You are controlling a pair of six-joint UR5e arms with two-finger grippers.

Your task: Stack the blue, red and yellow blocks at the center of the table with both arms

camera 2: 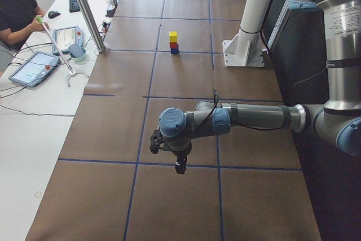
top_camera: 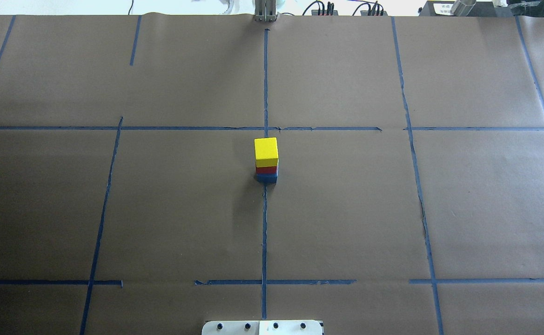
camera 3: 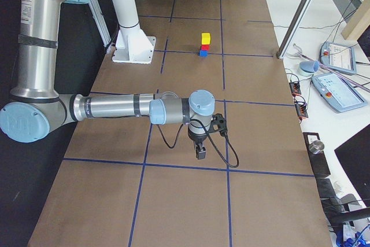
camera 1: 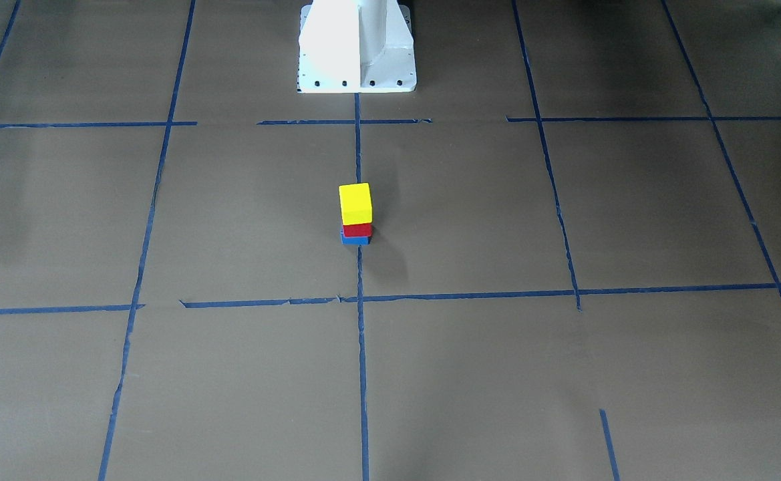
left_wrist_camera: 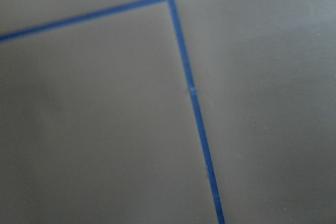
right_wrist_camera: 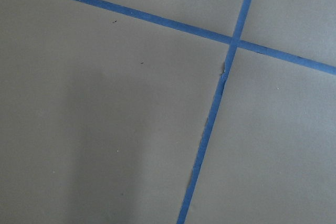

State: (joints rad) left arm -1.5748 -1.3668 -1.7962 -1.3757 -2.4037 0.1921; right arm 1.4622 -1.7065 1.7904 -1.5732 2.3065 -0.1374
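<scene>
Yellow block tops the red block, which sits on the blue block. The tower stands at the table's centre, on the middle tape line, with the white base at 6 o'clock from it in the overhead view. I judge the stacking done; what remains is only to keep clear of it. The left gripper and right gripper hang above the table, well apart from the tower. Whether their fingers are spread or pressed together I cannot tell. No writing is readable; what may be a label on the left arm is too small.
</scene>
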